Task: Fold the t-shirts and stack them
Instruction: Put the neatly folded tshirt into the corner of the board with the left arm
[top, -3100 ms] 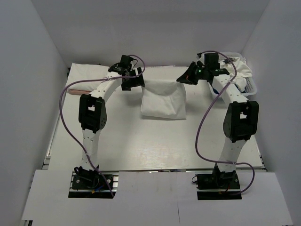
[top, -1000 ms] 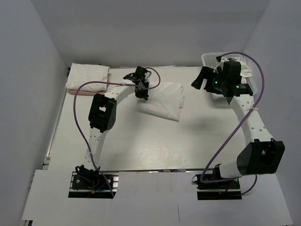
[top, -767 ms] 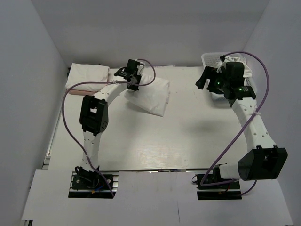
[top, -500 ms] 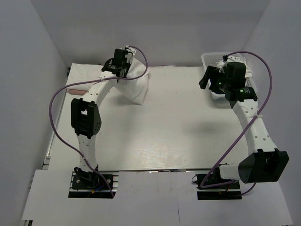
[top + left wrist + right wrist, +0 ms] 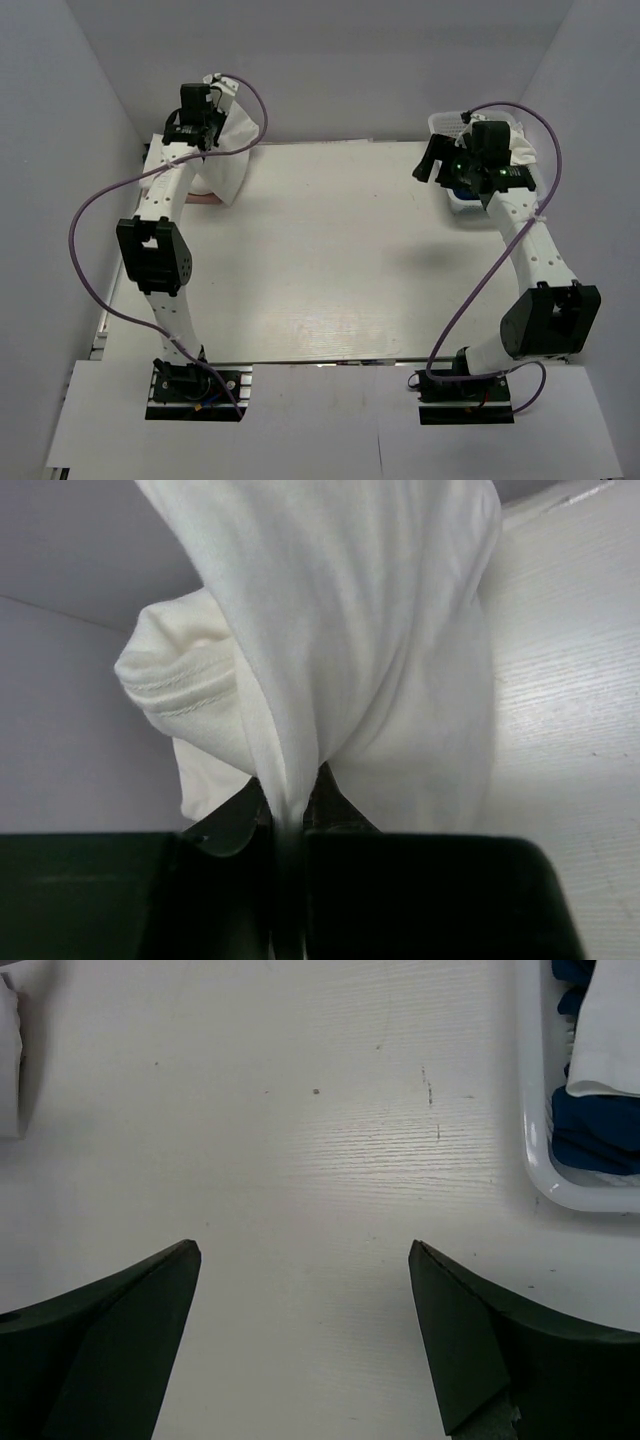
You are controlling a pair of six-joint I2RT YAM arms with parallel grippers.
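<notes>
At the far left corner of the surface, the left gripper is clamped tight on a pinch of a white t-shirt. The shirt hangs down from it as a loose, already folded bundle. Just under this bundle the edge of a pale pink cloth shows, probably a shirt in the stack; I cannot tell if the two touch. The right gripper stands with its fingers wide apart and holds nothing, above the bare surface just beside a white basket. In the basket lie a blue cloth and a white cloth. In my judgement the folding of this shirt is done and it needs only to be laid on the stack, while the basket holds more to fold.
</notes>
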